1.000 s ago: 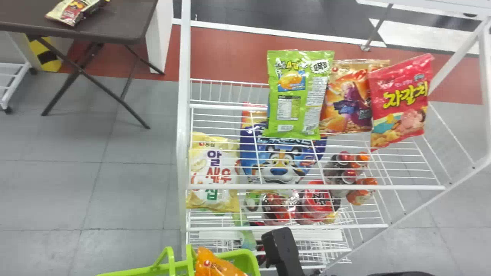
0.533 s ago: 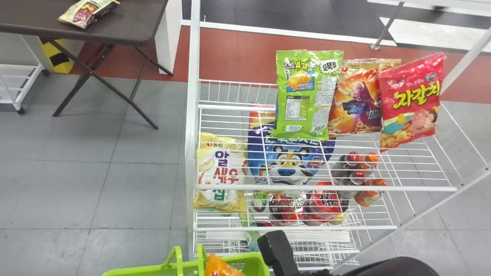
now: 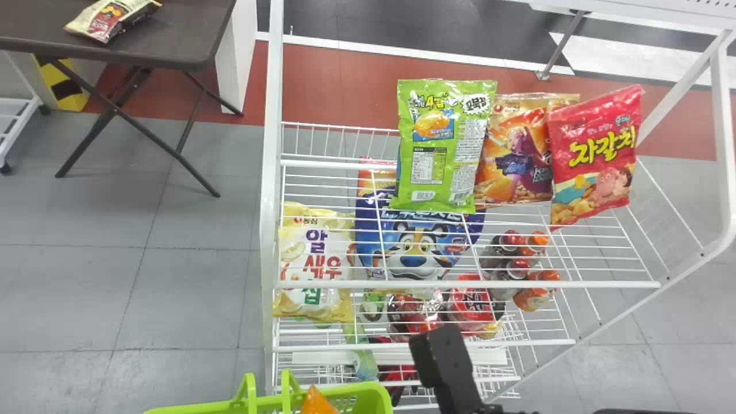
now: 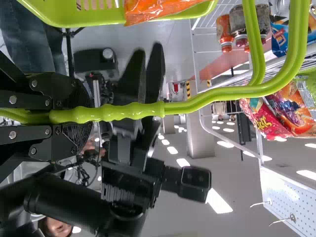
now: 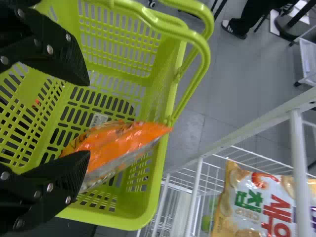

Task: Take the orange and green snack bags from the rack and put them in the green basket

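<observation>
At the bottom of the head view, part of my right gripper (image 3: 445,365) shows right of the green basket (image 3: 368,397). In the right wrist view this gripper (image 5: 89,118) is open over the basket (image 5: 160,190). An orange snack bag (image 5: 123,143) lies inside, its tip at the rim, nothing pinching it. My left gripper (image 4: 86,116) is shut on the basket's handle (image 4: 131,112). On the rack's upper shelf stand a green snack bag (image 3: 443,144) and, partly covered at both sides, another orange snack bag (image 3: 512,152).
Right of the orange bag stands a red bag (image 3: 595,155). Lower on the white rack (image 3: 471,284) are a yellow bag (image 3: 315,261), a blue tiger bag (image 3: 414,247), bottles and red cups. A dark table (image 3: 172,49) stands at the back left.
The head view has swung left, then back right. Against the rack, my right gripper has shifted right and farther out. The orange bag's tip now shows lower in the basket.
</observation>
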